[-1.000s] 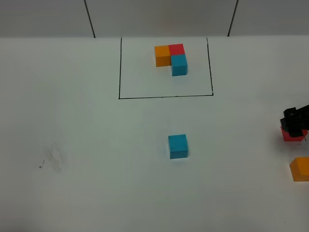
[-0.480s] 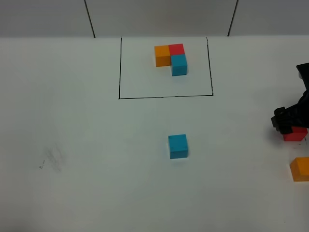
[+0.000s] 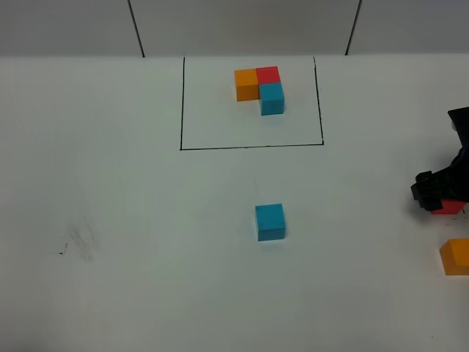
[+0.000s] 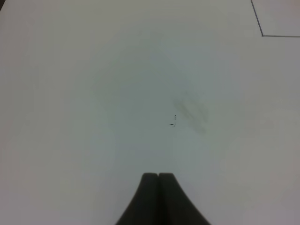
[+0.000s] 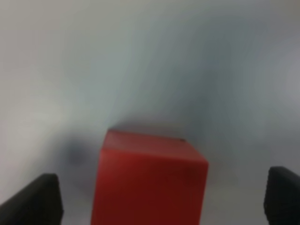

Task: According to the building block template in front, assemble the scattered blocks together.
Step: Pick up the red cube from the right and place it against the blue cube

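Tapered black left tool (image 4: pixel 158 176), blocky black right tool (image 3: pixel 440 192)

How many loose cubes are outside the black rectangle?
3: the blue cube at the centre; the red cube between the open jaws of the right gripper; the orange cube at the right edge, partly cut off.

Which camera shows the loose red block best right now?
Right wrist view: the red block is in the lower middle of the frame, close up, between the fingers of the open right pincer. Exterior high shows only a sliver under that pincer; left wrist shows none of it.
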